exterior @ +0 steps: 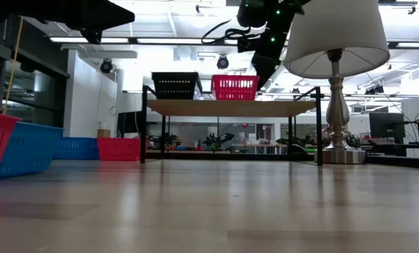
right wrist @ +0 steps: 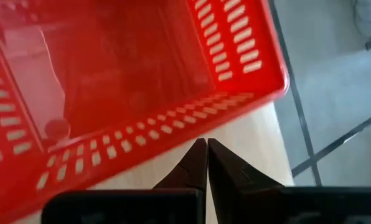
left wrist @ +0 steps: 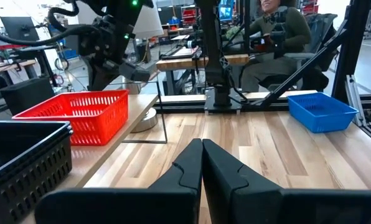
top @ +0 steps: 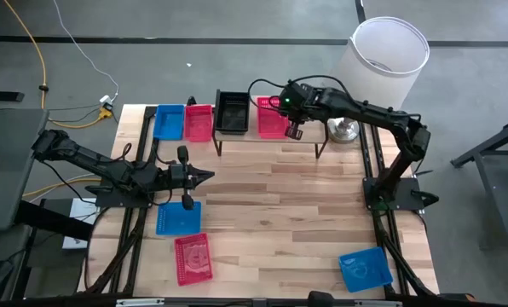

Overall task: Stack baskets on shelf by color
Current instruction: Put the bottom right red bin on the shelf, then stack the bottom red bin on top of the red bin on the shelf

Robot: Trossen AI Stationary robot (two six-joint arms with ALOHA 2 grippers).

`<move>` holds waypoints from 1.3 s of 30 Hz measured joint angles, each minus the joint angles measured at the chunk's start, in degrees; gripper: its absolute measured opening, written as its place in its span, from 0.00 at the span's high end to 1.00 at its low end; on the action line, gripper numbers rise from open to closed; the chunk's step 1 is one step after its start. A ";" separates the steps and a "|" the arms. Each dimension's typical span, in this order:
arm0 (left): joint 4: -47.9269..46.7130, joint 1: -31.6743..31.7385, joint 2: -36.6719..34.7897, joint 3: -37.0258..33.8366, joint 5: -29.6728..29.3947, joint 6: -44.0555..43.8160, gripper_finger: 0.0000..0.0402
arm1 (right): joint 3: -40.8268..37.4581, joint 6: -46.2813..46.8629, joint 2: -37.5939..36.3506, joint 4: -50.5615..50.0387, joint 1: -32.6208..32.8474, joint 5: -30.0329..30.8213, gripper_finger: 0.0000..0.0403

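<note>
Overhead, the shelf stands at the 12 o'clock edge of the wooden table, bearing a black basket and, beside it toward 3 o'clock, a red basket. The right gripper hangs over the shelf plank just at the 5 o'clock corner of this red basket, its fingers clenched together with nothing between them; in the right wrist view the closed fingertips sit just outside the basket's near wall, above bare plank, close to the rim but apart from it. The red basket is a shallow rectangular tray of translucent red plastic with rows of slots along its walls and a flared rim. A blue basket and a second red basket lie side by side on the table at 9 o'clock of the shelf. The left gripper hovers over the table at about 9 o'clock of centre, likewise clenched on nothing, with a blue basket just at its 7 o'clock and another red basket farther toward 6 o'clock. A further blue basket lies near the 5 o'clock corner. A table lamp with a white shade stands at 3 o'clock of the shelf.
</note>
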 joint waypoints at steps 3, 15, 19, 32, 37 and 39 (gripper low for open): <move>-0.02 0.00 0.00 0.00 0.00 0.00 1.00 | -0.04 -0.47 0.30 2.00 0.00 -0.39 1.00; 0.01 0.01 0.00 0.00 -0.07 0.01 1.00 | -0.04 0.82 1.03 9.63 0.00 -6.25 1.00; 0.00 0.02 0.00 0.00 -0.07 0.00 1.00 | -0.04 1.05 1.03 10.41 0.00 -6.49 1.00; -0.10 0.00 0.00 0.00 -0.07 0.02 1.00 | -0.04 0.72 0.82 3.00 0.94 1.18 1.00; -0.33 0.00 0.00 0.00 -0.07 0.02 1.00 | -2.38 0.62 -2.61 0.13 3.73 3.02 1.00; -0.66 -0.02 0.00 0.00 -0.07 0.00 1.00 | -6.02 0.84 -6.07 1.26 4.74 3.24 1.00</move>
